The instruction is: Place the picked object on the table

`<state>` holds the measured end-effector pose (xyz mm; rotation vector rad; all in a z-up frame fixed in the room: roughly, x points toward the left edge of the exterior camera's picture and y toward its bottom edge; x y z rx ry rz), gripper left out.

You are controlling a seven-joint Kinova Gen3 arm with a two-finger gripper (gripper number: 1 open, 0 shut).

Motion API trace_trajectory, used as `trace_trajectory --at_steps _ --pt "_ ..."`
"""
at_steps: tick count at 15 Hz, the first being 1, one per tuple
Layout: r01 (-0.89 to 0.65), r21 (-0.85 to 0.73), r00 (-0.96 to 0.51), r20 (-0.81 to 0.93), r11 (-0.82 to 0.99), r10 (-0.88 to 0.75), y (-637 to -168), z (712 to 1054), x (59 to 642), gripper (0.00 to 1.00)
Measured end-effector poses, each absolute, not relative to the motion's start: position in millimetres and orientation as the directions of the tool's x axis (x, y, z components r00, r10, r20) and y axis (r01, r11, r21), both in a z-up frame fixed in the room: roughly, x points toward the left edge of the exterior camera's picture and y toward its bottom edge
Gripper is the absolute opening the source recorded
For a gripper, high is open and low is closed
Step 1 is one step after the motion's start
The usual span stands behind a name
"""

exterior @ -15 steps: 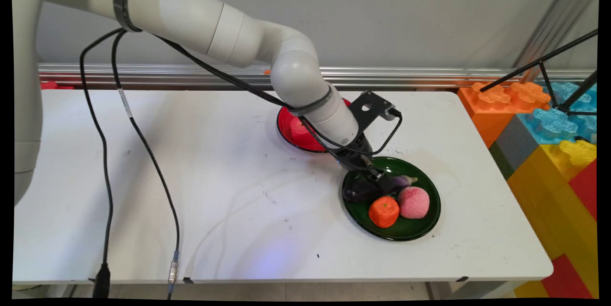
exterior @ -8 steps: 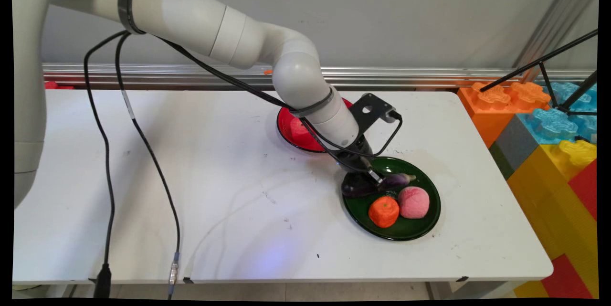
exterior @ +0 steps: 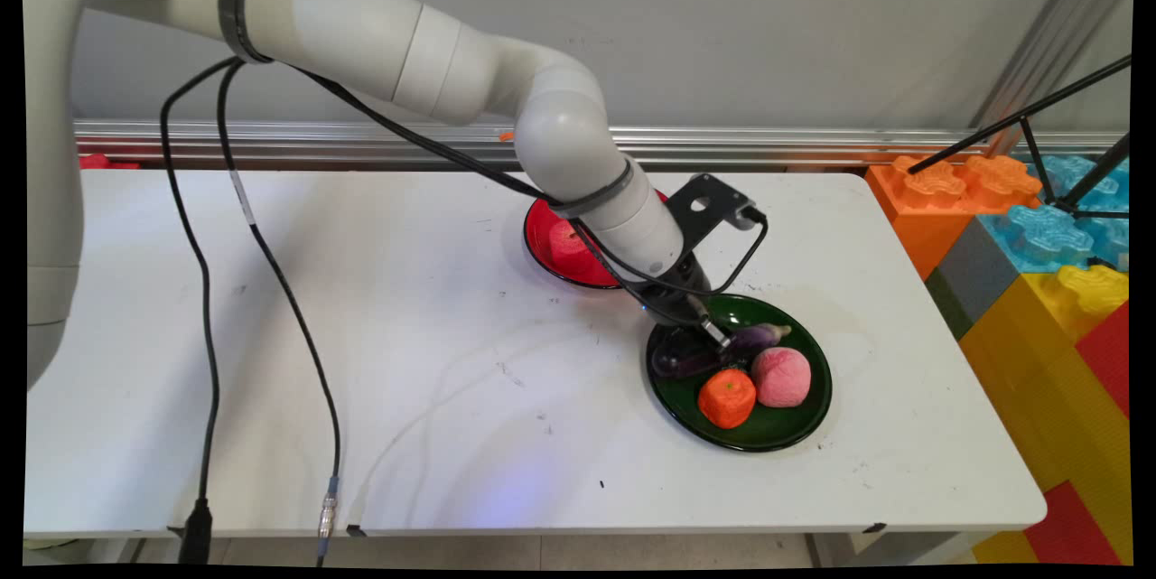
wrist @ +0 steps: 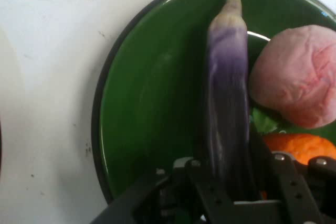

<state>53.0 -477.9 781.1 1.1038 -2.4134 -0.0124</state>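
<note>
A purple eggplant (exterior: 757,337) (wrist: 228,98) lies lengthwise between my fingers, and my gripper (exterior: 713,340) (wrist: 231,170) is shut on its middle. It lies on the left part of a green plate (exterior: 799,430) (wrist: 136,129). A pink peach (exterior: 782,377) (wrist: 299,85) and an orange fruit (exterior: 726,398) (wrist: 302,148) rest on the same plate, just right of the eggplant in the hand view. The eggplant's pale tip points toward the plate's far rim.
A red plate (exterior: 547,256) with a red fruit (exterior: 567,242) on it sits behind the arm, close to the green plate. Large coloured toy blocks (exterior: 1039,236) and a black tripod stand off the table's right end. Black cables hang over the table's left half.
The gripper and the eggplant have barely moved over the green plate. The peach and the orange fruit have stayed put.
</note>
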Motion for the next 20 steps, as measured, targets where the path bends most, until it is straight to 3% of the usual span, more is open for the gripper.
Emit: trace_trajectory --at_steps 11,20 --pt "-0.720 0.203 -0.514 0.488 0.664 -0.706 -456 882 58 0.00" --pt "-0.747 0.157 -0.523 0.463 0.647 -0.716 -431 912 110 0.00"
